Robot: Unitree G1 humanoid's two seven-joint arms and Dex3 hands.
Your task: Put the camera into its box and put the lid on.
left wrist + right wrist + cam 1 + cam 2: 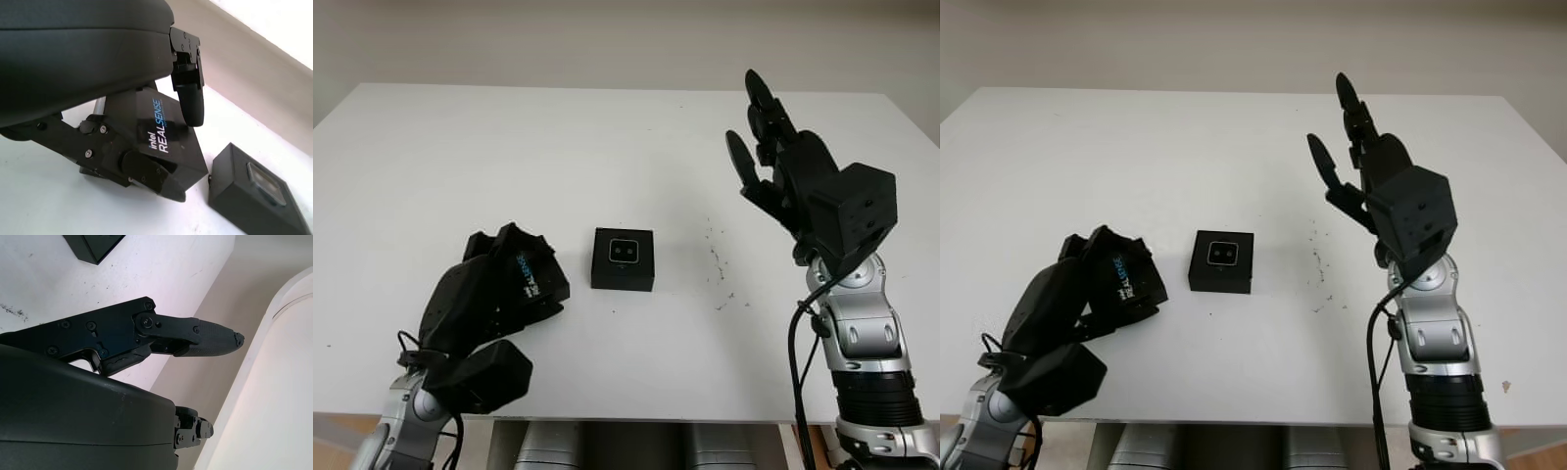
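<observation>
The left hand (pixel 499 294) is sitting at the near left of the white table (pixel 509 147), its fingers (pixel 188 93) curling around a black lid (pixel 164 142) printed with a white and blue logo. 1 finger is pressing on the lid's printed top while the others are clamping it from the side, so the lid is being held tilted, its low edge at or close to the tabletop. That grip is probably keeping the lid ready, just beside the box (pixel 623 259), for when it is needed.

The box is lying near the middle of the table, a little to the right of the left hand and apart from it. It is small, square and black, with low walls. The camera (pixel 624 252) is already sitting in it, showing as a pale-rimmed rectangular face with 2 dark lenses. So the 1st half of the job looks done, and the closing step is not yet done.

The right hand (pixel 769 147) is hanging raised above the table's right side, well apart from the box, open and holding nothing. It appears to be keeping out of the way. A scatter of dark specks (pixel 717 264) is marking the table between the box and the right arm.
</observation>
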